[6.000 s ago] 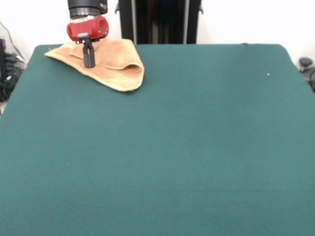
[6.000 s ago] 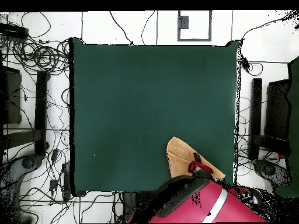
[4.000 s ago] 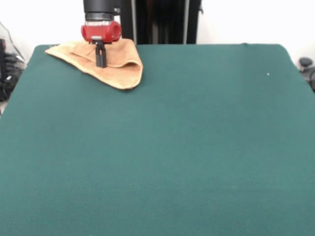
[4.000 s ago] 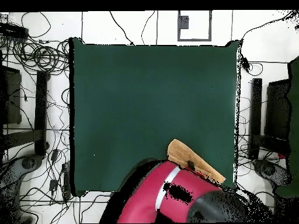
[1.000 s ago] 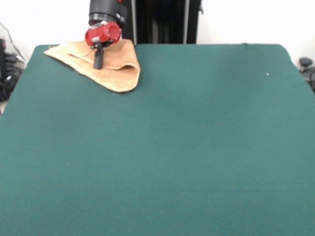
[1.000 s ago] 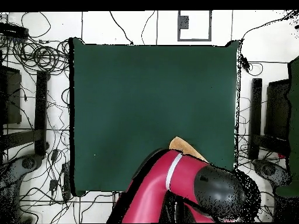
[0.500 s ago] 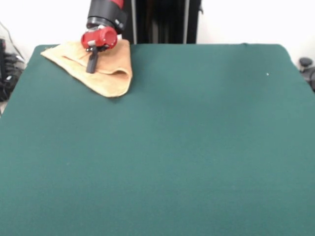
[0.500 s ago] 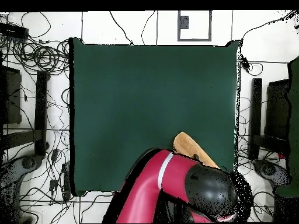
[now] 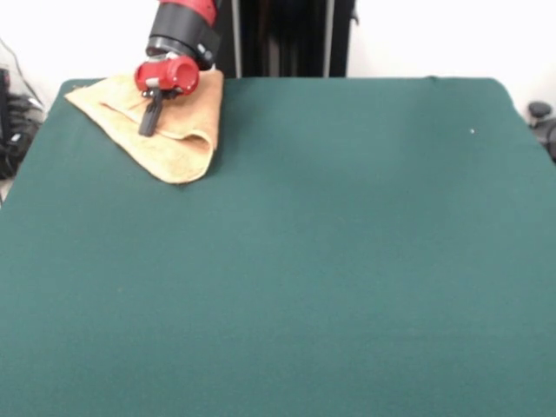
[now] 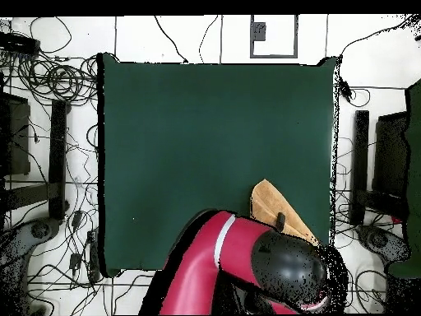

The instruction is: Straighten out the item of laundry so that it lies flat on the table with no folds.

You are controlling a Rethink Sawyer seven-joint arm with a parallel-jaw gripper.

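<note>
Dragged along with the gripper (image 9: pixel 148 129), the towel (image 9: pixel 178 143) has slid sideways from where it sat a second ago, still bunched in a folded wedge under and around the tips. Fingers look pinched together on the cloth, though I can't really tell. Looks like mid-drag; next it needs the top layer pulled out over the bare table (image 9: pixel 347 261) beside it.

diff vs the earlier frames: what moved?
The gripper, pressed on the towel, has swung toward the front view's left and tilted, dragging the towel with it: its rounded tip sits further left. The towel is still folded at the same corner of the table.
</note>
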